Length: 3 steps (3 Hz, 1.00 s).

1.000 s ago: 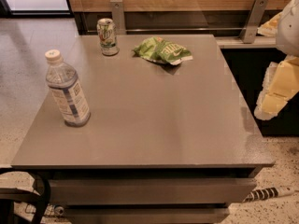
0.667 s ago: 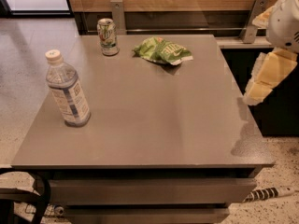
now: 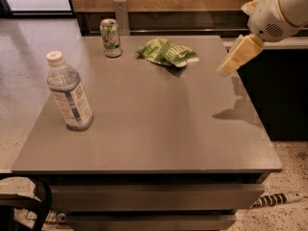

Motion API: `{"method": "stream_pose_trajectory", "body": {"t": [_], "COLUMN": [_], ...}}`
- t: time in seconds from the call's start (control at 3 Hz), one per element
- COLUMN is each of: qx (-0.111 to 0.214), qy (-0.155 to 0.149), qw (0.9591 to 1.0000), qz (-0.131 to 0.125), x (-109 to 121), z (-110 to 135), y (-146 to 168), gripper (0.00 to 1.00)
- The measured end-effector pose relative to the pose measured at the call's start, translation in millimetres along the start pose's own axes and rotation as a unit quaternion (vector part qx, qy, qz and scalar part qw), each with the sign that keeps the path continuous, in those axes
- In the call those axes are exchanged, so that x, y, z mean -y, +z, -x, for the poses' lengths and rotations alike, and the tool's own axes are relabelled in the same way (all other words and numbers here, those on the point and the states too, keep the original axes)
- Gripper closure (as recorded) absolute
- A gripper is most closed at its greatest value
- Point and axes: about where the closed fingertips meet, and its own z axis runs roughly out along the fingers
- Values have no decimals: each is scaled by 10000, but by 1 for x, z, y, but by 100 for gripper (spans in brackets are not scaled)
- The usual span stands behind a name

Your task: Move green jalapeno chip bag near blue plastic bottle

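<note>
While the green jalapeno chip bag (image 3: pixel 167 52) lies crumpled at about 12 o'clock on the grey table (image 3: pixel 159 129), the gripper (image 3: pixel 232 62) has come in from the right edge and now hangs in the air at about 2 o'clock, just beside the bag but not touching it. A moment ago it was farther out, near 3 o'clock, so it has moved in toward the bag. The claw is wide open, and it holds nothing. Its dark shadow (image 3: pixel 236 112) falls on the table at about 3 o'clock. The bag has not moved at all. The blue plastic bottle (image 3: pixel 70 93) stands upright at about 9 o'clock, well apart from the bag, and it has stayed put too. A soda can (image 3: pixel 110 37) stands at about 11 o'clock, between the two but nearer the bag. This looks like the reaching step, so the job has barely begun: the bag has yet to be grabbed and carried across to the bottle.
</note>
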Motion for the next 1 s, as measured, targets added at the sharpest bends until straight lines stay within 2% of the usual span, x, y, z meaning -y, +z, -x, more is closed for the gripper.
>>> {"method": "stream_pose_trajectory", "body": {"t": [0.33, 0.67, 1.0], "qx": [676, 1124, 1123], "qy": [277, 518, 518], "qw": [9973, 9923, 9923], "qz": [-59, 32, 32], "x": [24, 39, 39], "z": [20, 41, 41], "y": [38, 73, 73], "gripper": [0, 0, 0]}}
